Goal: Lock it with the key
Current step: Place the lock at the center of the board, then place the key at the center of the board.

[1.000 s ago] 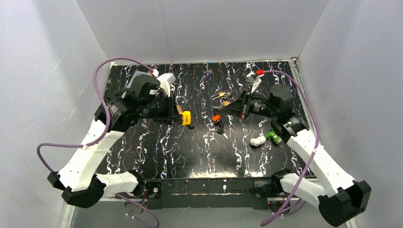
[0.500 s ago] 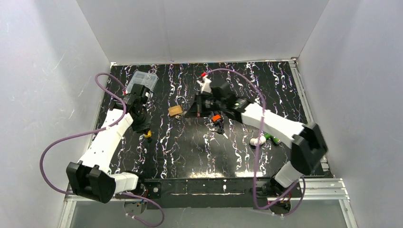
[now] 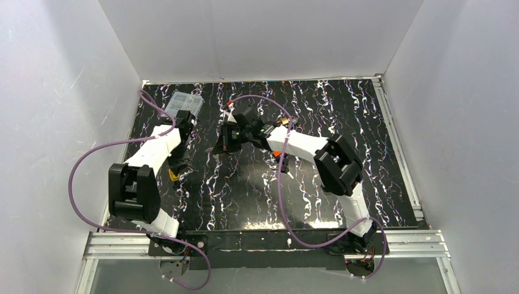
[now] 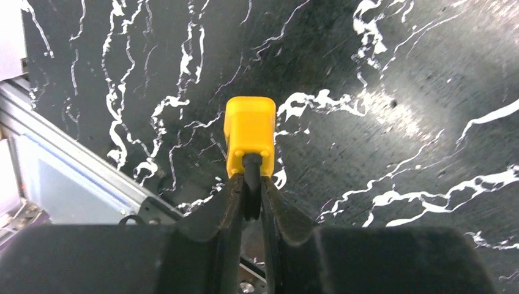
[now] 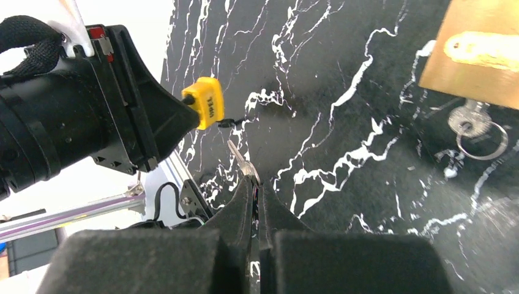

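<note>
Yellow padlock (image 4: 249, 135) pinched by left jaws, key (image 5: 243, 162) pinched by right jaws, clear box (image 3: 185, 103) contents unseen

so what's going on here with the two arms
The right end effector is shut on a silver key, blade sticking out over the black table. The brass padlock lies apart from it, a second key on a ring at its edge. The left end effector is shut on a small yellow piece near the table's left edge. The held key has not reached the padlock.
</note>
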### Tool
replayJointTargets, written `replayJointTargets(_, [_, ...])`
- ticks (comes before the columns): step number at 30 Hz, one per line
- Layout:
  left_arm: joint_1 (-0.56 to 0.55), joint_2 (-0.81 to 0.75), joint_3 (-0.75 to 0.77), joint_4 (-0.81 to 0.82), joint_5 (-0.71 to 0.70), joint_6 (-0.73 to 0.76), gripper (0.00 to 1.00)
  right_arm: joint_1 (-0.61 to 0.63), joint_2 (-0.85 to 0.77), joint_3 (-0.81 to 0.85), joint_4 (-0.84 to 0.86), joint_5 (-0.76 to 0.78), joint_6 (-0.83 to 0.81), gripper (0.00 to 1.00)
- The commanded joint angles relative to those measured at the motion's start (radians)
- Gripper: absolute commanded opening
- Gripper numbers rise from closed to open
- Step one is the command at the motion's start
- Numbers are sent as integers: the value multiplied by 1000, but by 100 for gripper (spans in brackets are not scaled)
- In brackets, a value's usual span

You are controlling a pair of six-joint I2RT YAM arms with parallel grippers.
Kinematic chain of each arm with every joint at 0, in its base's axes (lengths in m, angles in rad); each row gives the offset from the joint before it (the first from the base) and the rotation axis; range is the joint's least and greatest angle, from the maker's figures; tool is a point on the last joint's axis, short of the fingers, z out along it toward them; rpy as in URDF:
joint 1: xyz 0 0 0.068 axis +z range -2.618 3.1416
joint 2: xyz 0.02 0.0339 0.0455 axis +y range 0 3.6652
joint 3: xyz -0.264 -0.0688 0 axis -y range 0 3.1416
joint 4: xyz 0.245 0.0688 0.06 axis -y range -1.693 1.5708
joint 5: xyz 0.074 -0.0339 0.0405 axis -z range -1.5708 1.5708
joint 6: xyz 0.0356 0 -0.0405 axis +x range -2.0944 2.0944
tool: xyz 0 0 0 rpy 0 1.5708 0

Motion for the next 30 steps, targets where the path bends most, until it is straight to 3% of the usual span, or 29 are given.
replayJointTargets(1, [4, 9, -1, 29, 7, -6, 30, 11, 66, 87, 47, -36, 34, 1])
replayJointTargets(15, [6, -117, 118, 11, 139, 75, 96, 49, 149, 141, 17, -62, 10, 1])
replayJointTargets(30, [6, -306, 289, -129, 290, 99, 98, 190, 355, 425, -157, -97, -116, 1])
